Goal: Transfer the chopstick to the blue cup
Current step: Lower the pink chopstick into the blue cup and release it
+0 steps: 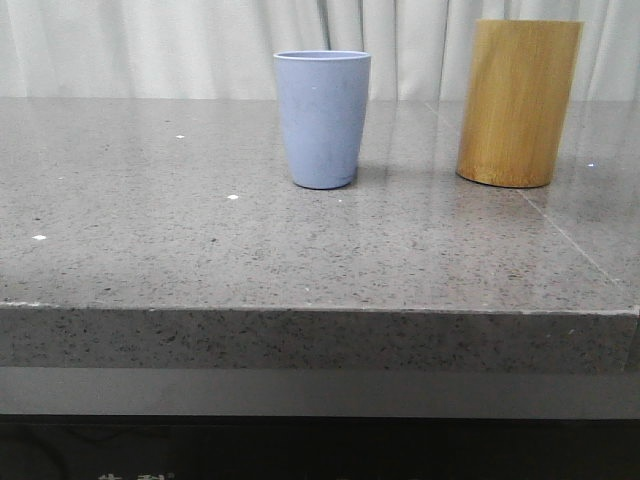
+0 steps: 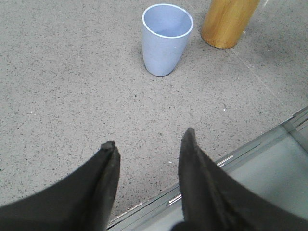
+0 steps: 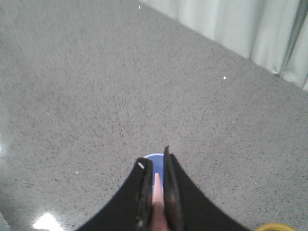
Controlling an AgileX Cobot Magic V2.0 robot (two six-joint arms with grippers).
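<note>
Above the blue cup (image 3: 153, 158), the right pincer (image 3: 157, 168) pinches the chopstick (image 3: 157, 190) between its fingers.

Pale pink chopstick (image 3: 157, 192) above upright blue cup (image 1: 322, 118) — cup empty, mid-table

The right gripper (image 3: 157, 180) pinches the pale pink chopstick (image 3: 157, 192) between its dark fingers, hanging above the blue cup (image 3: 155, 157) on the speckled grey countertop (image 3: 96, 96).
</note>
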